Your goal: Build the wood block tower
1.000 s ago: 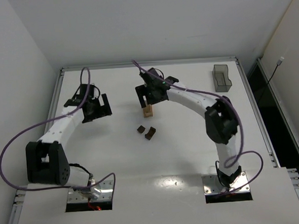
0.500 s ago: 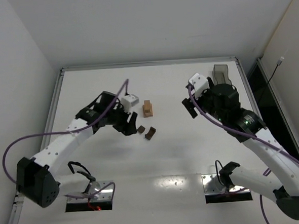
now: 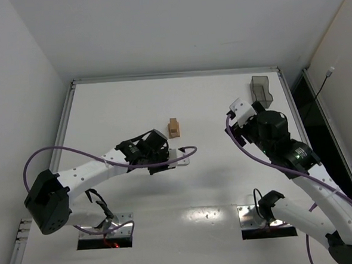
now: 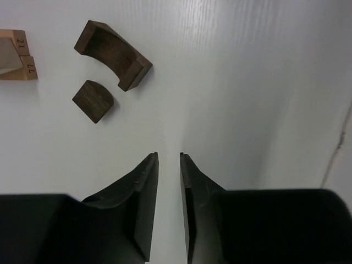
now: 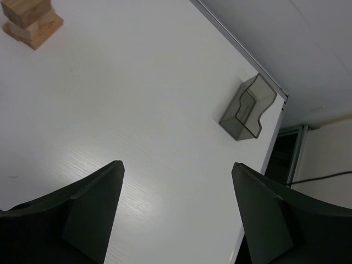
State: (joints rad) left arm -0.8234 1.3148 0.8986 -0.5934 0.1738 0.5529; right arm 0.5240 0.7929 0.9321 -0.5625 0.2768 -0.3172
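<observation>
The left arm (image 3: 88, 170) reaches from its base at the near edge of the white table (image 3: 120, 99) toward the middle, with a purple cable (image 3: 46, 153) looping over it. The left gripper (image 4: 168, 155) hangs low over the tabletop. Its fingers (image 4: 144, 187) are drawn almost together, with only a thin strip of bare table showing between them, and they grasp nothing.

Just past the fingertips, off to the far side, two loose dark pieces lie on the table. One is a small dark brown block (image 4: 92, 100) with one rounded edge. Just beside it is an arch-shaped dark brown block (image 4: 113, 55) with its hollow showing. The two lie close together but apart, and nothing touches either. In the overhead view the left wrist covers both.

Farther on, the wood block tower (image 3: 174, 128) stands about mid-table, a little beyond the left gripper and well apart from the right one. It is a short, narrow, upright stack, and every block seen in it is light tan. In the right wrist view its upper blocks sit slightly askew on the lower ones.

The right arm (image 3: 297, 160) rises from the near right and holds the right gripper (image 5: 177, 164) above the right half of the table. Its fingers are spread wide and released, with only bare tabletop between them.

At the far right corner a translucent grey container (image 3: 261, 91) stands upright, close to the table's edge.
</observation>
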